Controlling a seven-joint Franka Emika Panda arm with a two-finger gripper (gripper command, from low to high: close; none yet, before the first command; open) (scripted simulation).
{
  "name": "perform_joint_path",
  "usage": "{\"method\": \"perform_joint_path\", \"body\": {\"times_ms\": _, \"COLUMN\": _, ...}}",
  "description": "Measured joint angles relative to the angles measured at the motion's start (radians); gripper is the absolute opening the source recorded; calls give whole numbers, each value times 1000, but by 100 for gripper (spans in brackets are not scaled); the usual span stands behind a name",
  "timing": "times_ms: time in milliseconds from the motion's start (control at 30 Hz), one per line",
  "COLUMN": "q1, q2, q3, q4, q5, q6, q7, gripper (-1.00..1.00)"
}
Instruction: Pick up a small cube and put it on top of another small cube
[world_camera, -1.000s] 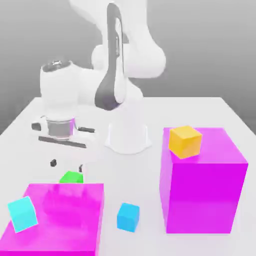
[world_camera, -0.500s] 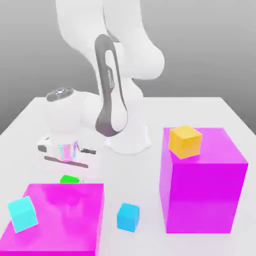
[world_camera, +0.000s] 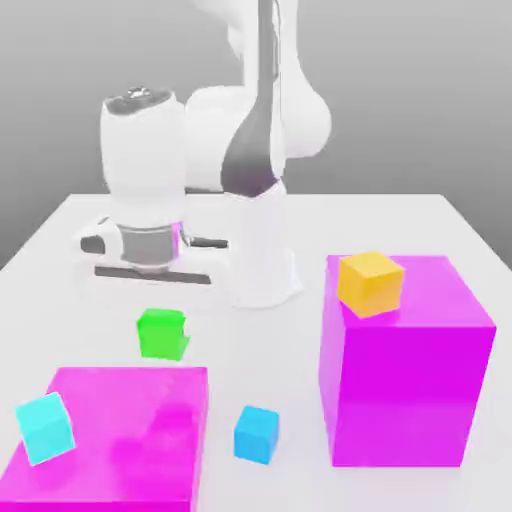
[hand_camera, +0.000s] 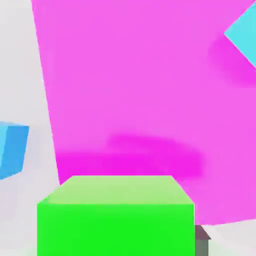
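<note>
White surface (world_camera: 400, 215) carries two magenta blocks. Gripper (world_camera: 160, 318) is clamped on the small green cube (world_camera: 162, 333), suspended clear of the surface at 12 o'clock of the low magenta block (world_camera: 130, 425), presumably to clear obstacles before stacking.

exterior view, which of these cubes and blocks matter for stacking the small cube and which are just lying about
In play:
- small green cube, held up off the table
- tool, shut on the green cube
- blue cube, orange cube and light cyan cube: possible bases, which one is meant is unclear

Lying about:
- low magenta block
- tall magenta block
</note>
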Motion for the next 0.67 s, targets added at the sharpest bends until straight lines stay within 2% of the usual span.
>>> {"method": "perform_joint_path", "body": {"times_ms": 367, "q1": 240, "q2": -214, "q3": 201, "q4": 283, "q5": 106, "q6": -486, "q7": 63, "gripper": -100}}
{"method": "perform_joint_path", "body": {"times_ms": 433, "q1": 258, "q2": -215, "q3": 224, "q4": 275, "q5": 116, "q6": -478, "q7": 68, "gripper": -100}}
{"method": "perform_joint_path", "body": {"times_ms": 500, "q1": 261, "q2": -191, "q3": 239, "q4": 231, "q5": 122, "q6": -410, "q7": 70, "gripper": -100}}
{"method": "perform_joint_path", "body": {"times_ms": 533, "q1": 262, "q2": -179, "q3": 246, "q4": 209, "q5": 124, "q6": -376, "q7": 70, "gripper": 100}}
{"method": "perform_joint_path", "body": {"times_ms": 667, "q1": 262, "q2": -179, "q3": 246, "q4": 209, "q5": 124, "q6": -376, "q7": 70, "gripper": 100}}
